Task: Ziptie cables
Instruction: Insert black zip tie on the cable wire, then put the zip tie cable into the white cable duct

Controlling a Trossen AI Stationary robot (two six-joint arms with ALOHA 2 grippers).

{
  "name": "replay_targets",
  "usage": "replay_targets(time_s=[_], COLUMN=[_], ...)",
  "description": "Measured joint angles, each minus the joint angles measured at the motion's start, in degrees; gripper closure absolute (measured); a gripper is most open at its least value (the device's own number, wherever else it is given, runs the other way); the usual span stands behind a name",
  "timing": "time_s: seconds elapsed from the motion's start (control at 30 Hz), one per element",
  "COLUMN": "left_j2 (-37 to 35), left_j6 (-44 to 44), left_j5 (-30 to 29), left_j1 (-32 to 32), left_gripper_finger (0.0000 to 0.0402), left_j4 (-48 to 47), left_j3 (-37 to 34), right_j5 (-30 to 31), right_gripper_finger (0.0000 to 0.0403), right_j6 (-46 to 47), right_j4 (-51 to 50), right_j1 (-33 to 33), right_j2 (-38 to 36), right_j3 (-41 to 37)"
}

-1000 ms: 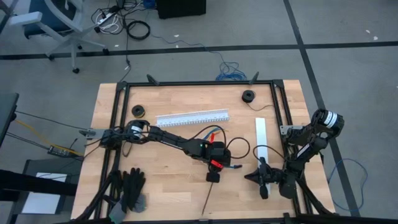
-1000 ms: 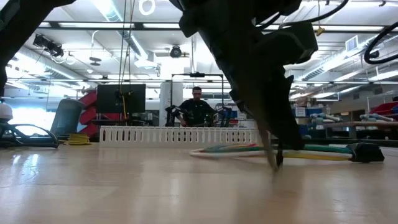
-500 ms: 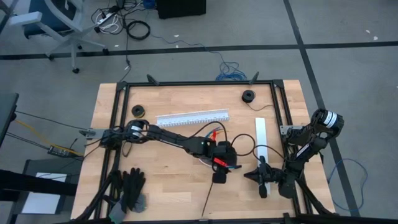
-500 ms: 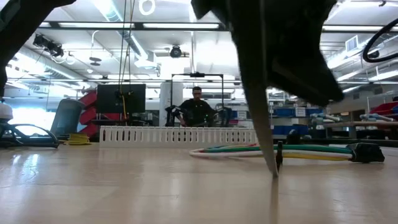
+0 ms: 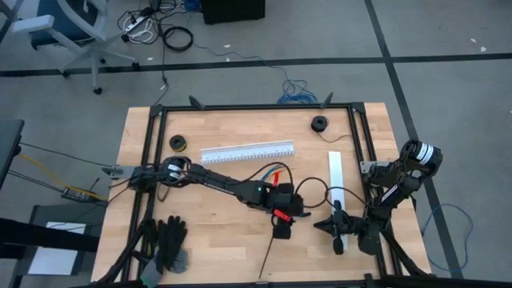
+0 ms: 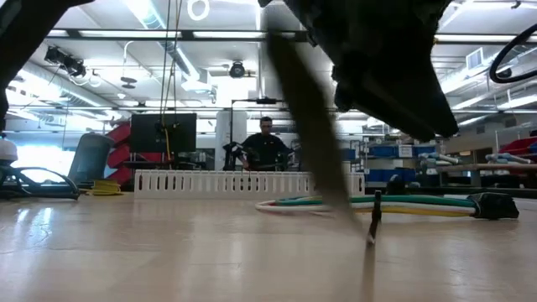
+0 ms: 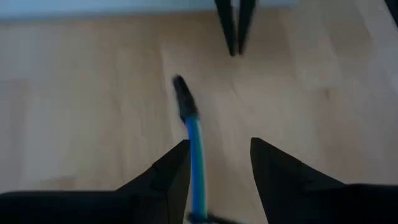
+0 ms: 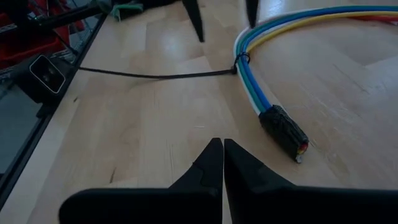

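Hovering over the cables (image 7: pixel 194 155) with left pincer (image 7: pixel 219 163) half open, empty, bundle running lengthwise between its fingers; right pincer (image 8: pixel 217 163) resting closed nearby.

Bare table (image 5: pixel 208 236) near-centre, open wood far-middle between two black rolls (image 5: pixel 177 142), white slotted channel (image 5: pixel 246 151) barring mid-left, looped cables (image 5: pixel 272 172) and left arm crossing centre, white strip (image 5: pixel 337 170) right, black gloves (image 5: pixel 170 240) near-left corner
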Motion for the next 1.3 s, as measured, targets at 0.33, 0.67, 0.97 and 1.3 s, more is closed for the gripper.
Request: replay_targets(time_s=[0.33, 0.67, 0.97, 1.3], left_j2=[-0.04, -0.85, -6.82, -12.60], left_j6=[-4.24, -9.48, -12.26, -15.14], left_j5=[-7.44, -10.63, -19.63, -24.87], left_j1=[-2.03, -4.08, -6.13, -7.70], left_gripper_finger=[0.0259, 0.0259, 0.0259, 0.0259], left_j4=[15.95, 29.73, 54.19, 89.03], left_j3=[-7.40, -18.04, -36.20, -59.92], right_j5=[0.02, 0.02, 0.07, -0.54], right_gripper_finger=[0.0402, 0.0402, 0.0402, 0.0402], right_j6=[-0.37, -1.57, -2.47, -6.50], right_j4=[0.00, -0.04, -0.04, -0.04], right_j1=[0.00, 0.00, -1.94, -4.03], right_j2=[0.00, -0.02, -0.02, -0.02], right_j3=[0.02, 0.02, 0.02, 0.02])
